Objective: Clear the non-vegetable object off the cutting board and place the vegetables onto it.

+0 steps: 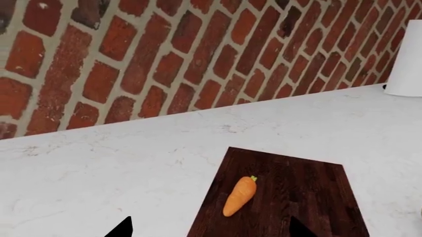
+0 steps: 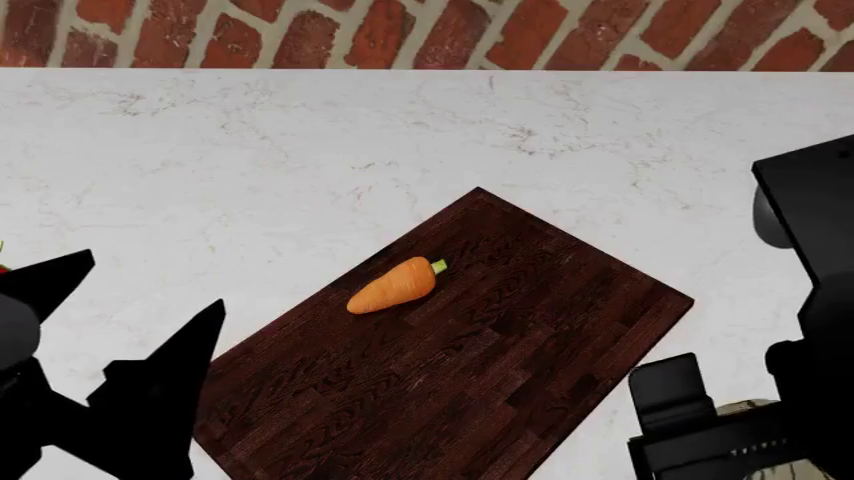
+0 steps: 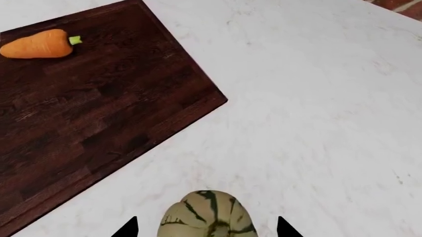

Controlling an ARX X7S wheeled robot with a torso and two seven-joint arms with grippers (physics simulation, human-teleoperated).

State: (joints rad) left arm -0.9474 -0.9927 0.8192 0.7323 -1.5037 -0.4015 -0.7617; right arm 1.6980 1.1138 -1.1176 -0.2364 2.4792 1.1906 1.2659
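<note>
The orange carrot (image 2: 394,286) lies on the dark brown cutting board (image 2: 534,340), near its far left part; it also shows in the left wrist view (image 1: 239,196) and the right wrist view (image 3: 36,44). My left gripper (image 1: 211,232) is open and empty, hovering over the board's left edge (image 1: 204,217), short of the carrot; it also shows in the head view (image 2: 150,282). My right gripper (image 3: 205,229) is open, with its fingertips either side of the striped cream squash (image 3: 207,215), not touching it. The squash sits on the counter off the board's right side. The strawberry is not clearly in view.
The white marble counter (image 2: 267,150) runs back to a red brick wall (image 2: 400,30). A white cylinder (image 1: 407,59) stands by the wall in the left wrist view. My right arm's black body (image 2: 814,290) covers the counter at the head view's right.
</note>
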